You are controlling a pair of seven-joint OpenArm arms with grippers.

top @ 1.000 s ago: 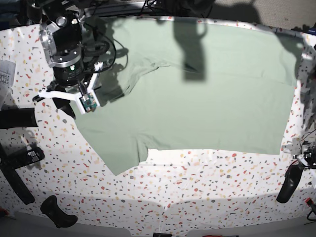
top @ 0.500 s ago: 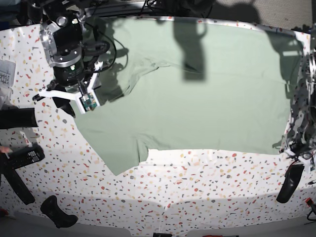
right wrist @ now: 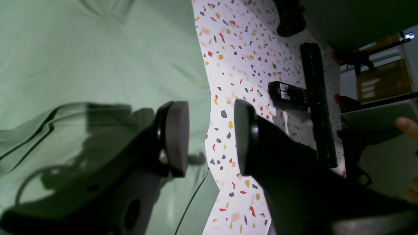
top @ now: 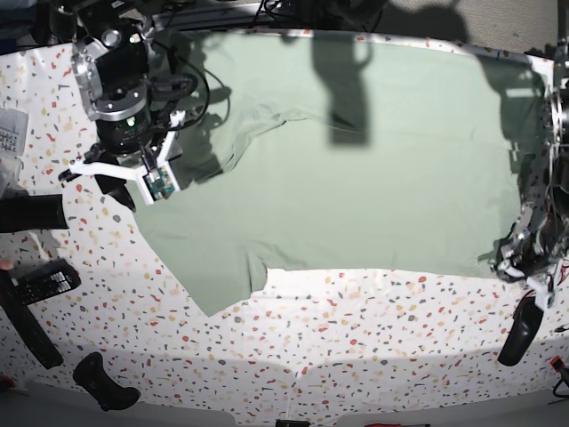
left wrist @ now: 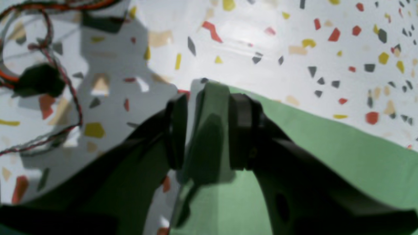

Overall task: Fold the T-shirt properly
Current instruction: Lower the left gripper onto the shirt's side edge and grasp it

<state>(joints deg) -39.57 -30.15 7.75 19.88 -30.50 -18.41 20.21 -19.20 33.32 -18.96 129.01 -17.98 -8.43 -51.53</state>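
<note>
Since a second ago the left gripper (left wrist: 204, 130) has descended and now hovers open around the bottom corner of the pale sage-green cloth T-shirt (top: 356, 169), so the fold can begin; right gripper (right wrist: 210, 138) hovers spread, empty.

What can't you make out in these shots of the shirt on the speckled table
- T-shirt collar and near sleeve, base view: covered by the right arm and its shadow.
- Right gripper, base view: partly hidden beneath its own arm; only the right wrist view shows it open above the shirt's edge.
- Left gripper, base view: too small at the frame's right edge; the left wrist view shows the shirt corner between its open fingers.
- Buttons, label: not discernible anywhere.
</note>
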